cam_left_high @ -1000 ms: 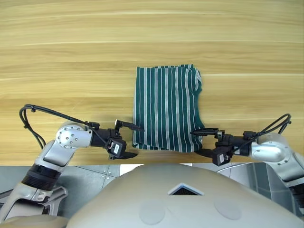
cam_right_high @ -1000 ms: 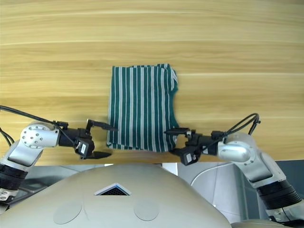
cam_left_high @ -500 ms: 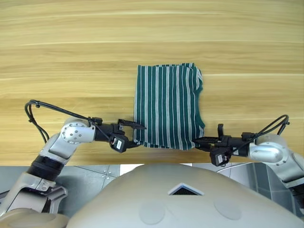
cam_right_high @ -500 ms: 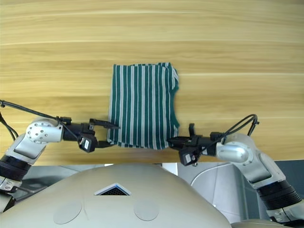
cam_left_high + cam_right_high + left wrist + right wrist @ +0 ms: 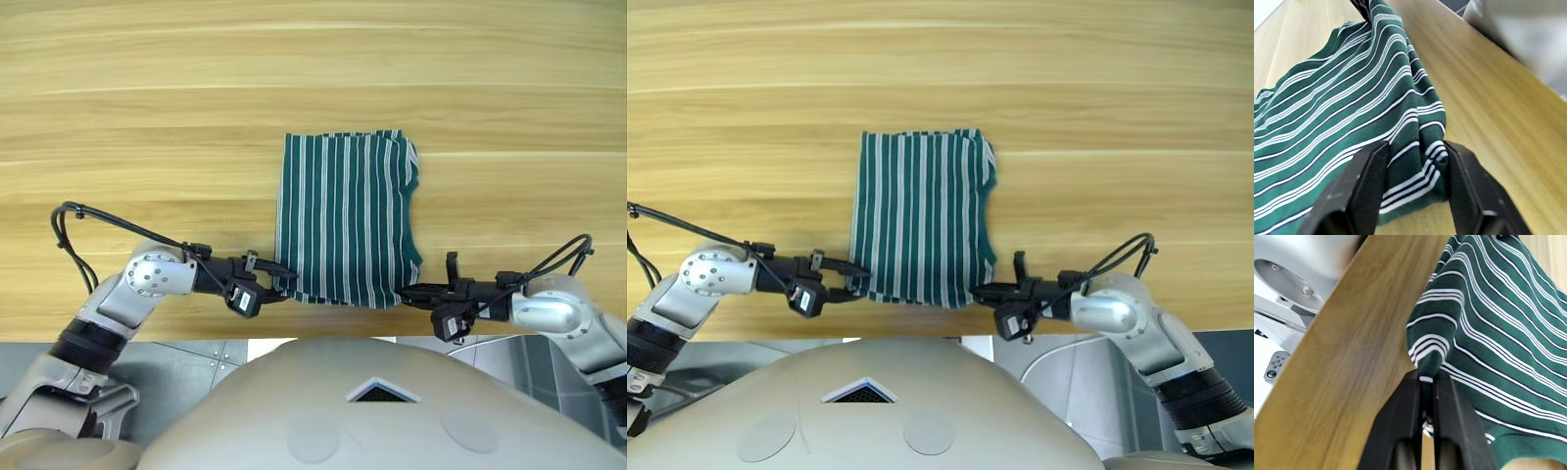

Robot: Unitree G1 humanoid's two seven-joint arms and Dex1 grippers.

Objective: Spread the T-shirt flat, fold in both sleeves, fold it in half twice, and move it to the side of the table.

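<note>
T-shirt [image 5: 345,220]: I see it as a dark green, white-striped rectangle, sleeves already folded in, lying on the table just in front of the robot; its stripes run away from me and its near hem sits close to the table's near edge

Far end of the shirt: flat on the wood, with a small rounded bulge of cloth at the far right corner

Near left corner: bunched up and slightly raised off the wood in the left wrist view

Near right corner: drawn up into a narrow peak in the right wrist view

Left gripper [image 5: 1415,182]: low at the near left corner, its two black fingers [image 5: 1364,183] standing on either side of the bunched cloth and pressing on it, so I read it as pinching that corner

Right gripper [image 5: 1426,382]: low at the near right corner, fingers pressed together with a fold of striped hem caught between them

Both arms: come in from the near edge, one at each side of the shirt

Table [image 5: 294,78]: light wood, grain running side to side
</note>
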